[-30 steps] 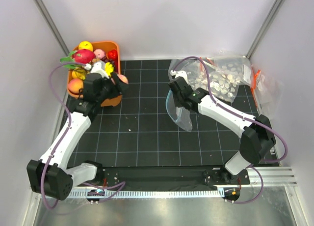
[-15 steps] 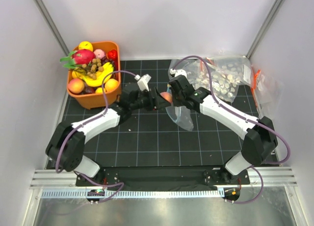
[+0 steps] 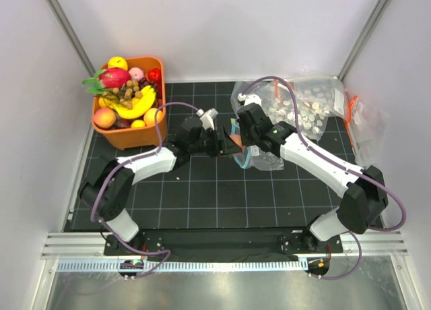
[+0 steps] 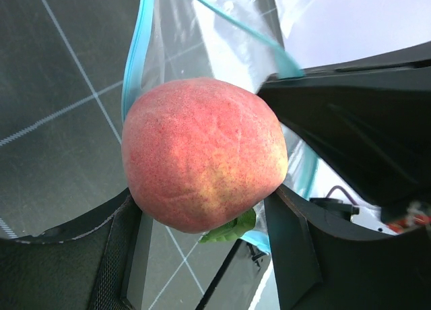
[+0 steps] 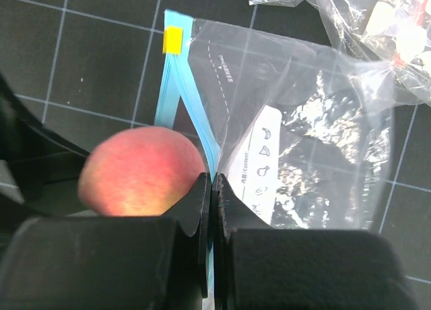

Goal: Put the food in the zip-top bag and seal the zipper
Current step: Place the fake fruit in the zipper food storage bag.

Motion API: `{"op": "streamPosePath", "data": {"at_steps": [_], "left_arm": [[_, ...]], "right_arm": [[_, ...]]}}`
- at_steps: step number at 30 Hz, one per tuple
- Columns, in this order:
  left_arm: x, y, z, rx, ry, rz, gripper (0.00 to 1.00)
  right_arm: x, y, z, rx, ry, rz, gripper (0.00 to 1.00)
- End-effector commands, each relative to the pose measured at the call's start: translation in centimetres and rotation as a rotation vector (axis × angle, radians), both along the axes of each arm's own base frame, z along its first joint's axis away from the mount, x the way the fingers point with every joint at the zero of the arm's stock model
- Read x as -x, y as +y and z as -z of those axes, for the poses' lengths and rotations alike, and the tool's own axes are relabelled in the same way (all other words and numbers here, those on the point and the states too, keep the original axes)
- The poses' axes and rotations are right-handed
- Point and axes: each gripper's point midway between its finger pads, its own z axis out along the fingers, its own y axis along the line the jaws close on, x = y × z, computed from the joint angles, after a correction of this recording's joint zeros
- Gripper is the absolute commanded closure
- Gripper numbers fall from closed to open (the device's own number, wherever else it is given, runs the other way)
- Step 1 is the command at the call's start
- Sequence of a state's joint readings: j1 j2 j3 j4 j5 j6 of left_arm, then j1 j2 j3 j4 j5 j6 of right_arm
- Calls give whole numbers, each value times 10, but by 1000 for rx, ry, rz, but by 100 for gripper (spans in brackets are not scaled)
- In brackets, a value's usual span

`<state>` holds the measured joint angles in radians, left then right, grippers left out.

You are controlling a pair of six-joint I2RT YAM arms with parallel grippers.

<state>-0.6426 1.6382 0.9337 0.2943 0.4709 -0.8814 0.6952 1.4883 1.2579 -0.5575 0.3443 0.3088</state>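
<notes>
My left gripper [image 3: 227,143] is shut on a pink-red and yellowish peach [image 4: 202,162], and its two dark fingers press the fruit's sides. The peach [image 5: 138,172] sits right at the mouth of the small clear zip-top bag [image 5: 303,135], against the teal-blue zipper [image 5: 168,101]. My right gripper [image 5: 213,189] is shut on that mouth edge, with the strip pinched between its pads, and it holds the bag [image 3: 261,159] near mid-table. The two grippers nearly touch. A plain orange fruit [image 3: 152,116] rests in the orange basket [image 3: 128,139].
The basket at the back left also holds a banana [image 3: 137,106], a dragon fruit [image 3: 112,77] and other toy fruits. Bigger clear bags [image 3: 306,104] with white pieces lie at the back right, just behind the right arm. White walls close in both sides.
My left arm swung from the basket across to the right, carrying the peach to the bag's mouth. My right gripper kept its hold and shifted the bag slightly.
</notes>
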Motion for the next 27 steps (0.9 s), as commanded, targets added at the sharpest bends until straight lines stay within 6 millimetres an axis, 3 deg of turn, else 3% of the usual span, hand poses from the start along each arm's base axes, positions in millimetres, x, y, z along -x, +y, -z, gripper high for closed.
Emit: {"op": "streamPosePath", "data": {"at_steps": [1,9,15,23,27], "left_arm": [[-3,-15,-12,18,-42,35,69],[0,-27,-8,-12,-48,70,68],[2,-28,-22,1,-85,75,46],[5,-20,-29,-23,-113,62,25],[6,-16,-29,-36,-124,53,21]], "right_arm": [[2,7,-22,-57,-55,-27,99],[5,11,-24,-105,-68,-32,99],[5,10,-14,-163,-80,19,99],[5,5,-3,-317,-82,114,99],[6,5,5,-387,-49,123,99]]}}
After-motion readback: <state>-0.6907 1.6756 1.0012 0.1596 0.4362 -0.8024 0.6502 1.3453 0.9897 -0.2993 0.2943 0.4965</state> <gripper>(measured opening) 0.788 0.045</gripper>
